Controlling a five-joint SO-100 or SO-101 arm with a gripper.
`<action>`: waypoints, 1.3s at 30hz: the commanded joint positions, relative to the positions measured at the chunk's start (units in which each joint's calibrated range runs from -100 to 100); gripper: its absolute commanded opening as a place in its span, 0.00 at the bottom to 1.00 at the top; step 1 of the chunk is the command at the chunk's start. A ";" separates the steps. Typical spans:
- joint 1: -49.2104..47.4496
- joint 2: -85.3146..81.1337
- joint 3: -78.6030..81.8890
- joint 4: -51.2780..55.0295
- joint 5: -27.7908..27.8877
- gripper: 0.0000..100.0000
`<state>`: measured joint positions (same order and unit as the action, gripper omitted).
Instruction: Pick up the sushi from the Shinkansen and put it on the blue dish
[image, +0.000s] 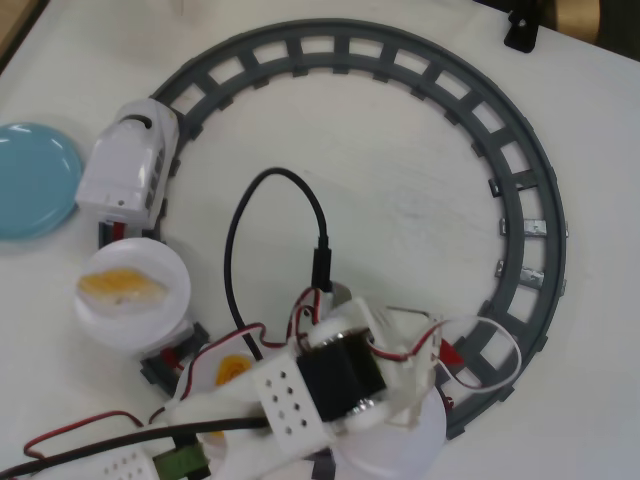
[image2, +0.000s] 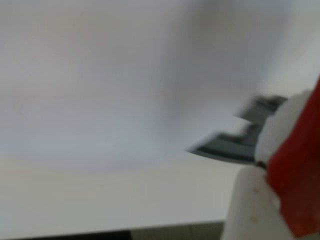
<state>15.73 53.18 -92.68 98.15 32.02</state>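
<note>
The white Shinkansen (image: 128, 170) stands on the track at the upper left in the overhead view, with its plate cars trailing down the left side. My gripper (image: 445, 362) is at the bottom, right of centre, over the rearmost white plate (image: 395, 452). It is shut on the dark-red sushi (image: 451, 352), of which only a small sliver shows. In the blurred wrist view the red sushi (image2: 295, 185) lies against a white finger (image2: 250, 210) at the right edge. The blue dish (image: 30, 180) lies at the left edge, beside the train.
The grey circular track (image: 520, 190) rings the table's middle. The first plate (image: 132, 288) carries a pale yellow-orange piece (image: 122, 286). The second plate holds an orange piece (image: 231, 369), partly under the arm. A black cable (image: 240, 220) loops inside the track.
</note>
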 joint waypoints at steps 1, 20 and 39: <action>-4.29 -1.96 -6.51 1.08 -2.05 0.03; -37.21 -14.82 -5.97 1.08 -13.67 0.03; -56.49 -14.40 8.73 1.00 -15.34 0.03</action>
<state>-38.62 43.57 -83.71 98.15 17.07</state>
